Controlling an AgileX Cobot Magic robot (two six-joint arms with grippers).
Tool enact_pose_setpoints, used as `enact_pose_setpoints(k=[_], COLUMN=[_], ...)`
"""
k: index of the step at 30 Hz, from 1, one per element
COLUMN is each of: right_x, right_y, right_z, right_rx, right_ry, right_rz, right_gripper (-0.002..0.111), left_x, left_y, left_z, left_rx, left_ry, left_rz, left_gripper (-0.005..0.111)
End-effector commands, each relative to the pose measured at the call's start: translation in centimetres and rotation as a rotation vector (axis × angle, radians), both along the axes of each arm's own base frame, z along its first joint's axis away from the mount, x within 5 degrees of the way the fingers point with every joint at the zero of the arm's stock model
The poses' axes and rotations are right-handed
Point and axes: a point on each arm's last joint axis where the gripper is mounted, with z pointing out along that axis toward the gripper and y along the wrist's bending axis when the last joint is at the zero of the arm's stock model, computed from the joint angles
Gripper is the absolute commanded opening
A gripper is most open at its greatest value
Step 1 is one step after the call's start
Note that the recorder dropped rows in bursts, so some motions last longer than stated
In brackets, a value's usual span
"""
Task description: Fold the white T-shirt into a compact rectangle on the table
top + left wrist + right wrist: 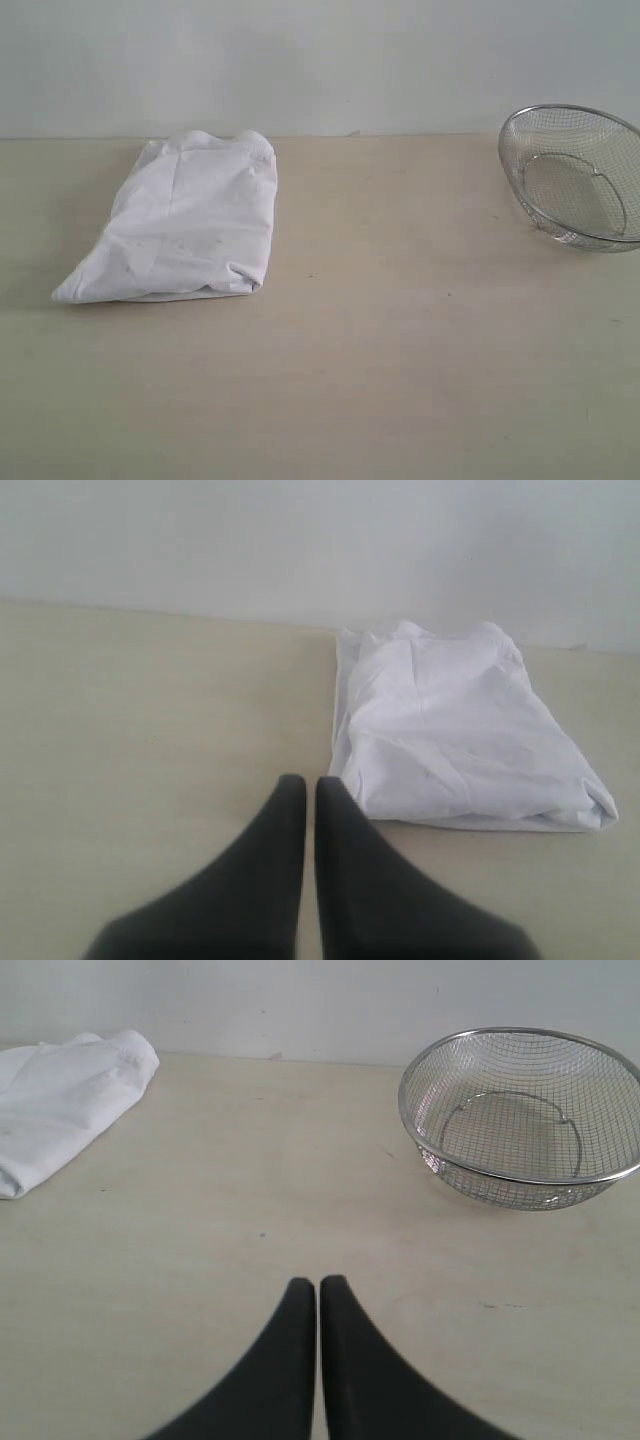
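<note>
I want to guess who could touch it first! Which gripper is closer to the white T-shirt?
Left. The left gripper, shut, is held high above the table, back from the white T-shirt's near edge. The right gripper, also shut, is well away, with a stretch of table between.

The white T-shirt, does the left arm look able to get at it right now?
Probably yes. The left gripper, shut, is raised well back from the folded white T-shirt, with only bare table between them and nothing lying on top of the shirt.

A plain grey-white wall (320, 60) rises behind the beige table (400, 350).
</note>
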Motion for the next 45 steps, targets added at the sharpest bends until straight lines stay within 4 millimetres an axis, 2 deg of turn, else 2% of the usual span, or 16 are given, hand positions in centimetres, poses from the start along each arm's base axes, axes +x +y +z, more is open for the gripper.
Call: enact_pose_setpoints(k=[1,45], right_x=[-0.02,-0.04], right_y=[-0.03,0.02], right_z=[0.08,0.04], right_rx=[-0.003,0.014], right_ry=[-0.011,-0.005], right_rz=[-0.003,-0.002], right_gripper=[0.000,0.000], left_x=[-0.01,-0.01], left_y=[0.01,0.01], left_z=[-0.12,-0.12], left_rx=[0.014,0.014], left_ry=[0.005,0.005], left_rz=[-0.001,-0.001], left_gripper=[0.004,0.004])
